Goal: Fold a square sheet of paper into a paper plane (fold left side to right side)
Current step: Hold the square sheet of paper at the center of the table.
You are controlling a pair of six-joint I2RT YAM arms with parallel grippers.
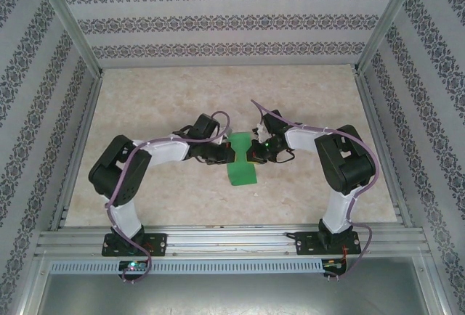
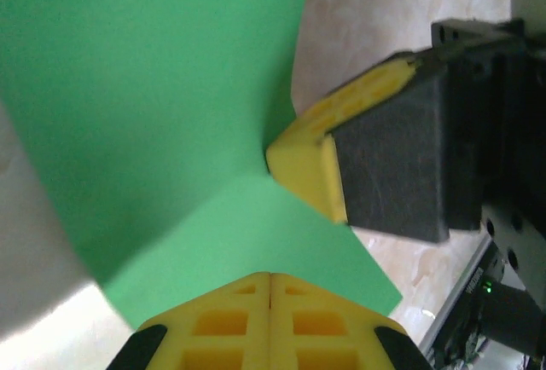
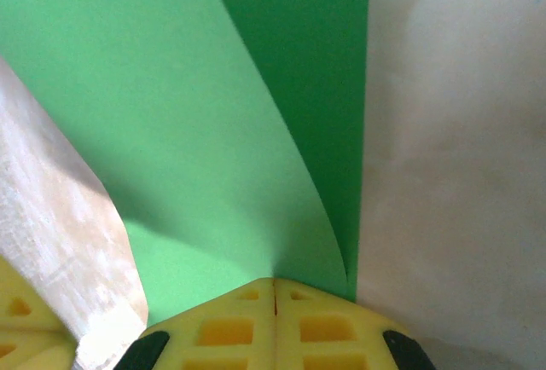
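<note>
Yellow fingertips (image 3: 222,329) closed on square sheet of paper (image 1: 241,173) — right end effector pinching it, left end effector (image 2: 270,280) shut and empty above it

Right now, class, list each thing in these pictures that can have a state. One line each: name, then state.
square sheet of paper: not flat; left side folded over to the right side, so it looks narrow at the middle and wider at its ends.
left gripper: shut, holding nothing, above the sheet.
right gripper: shut, pinching one edge of the sheet, where the paper curls over.
</note>
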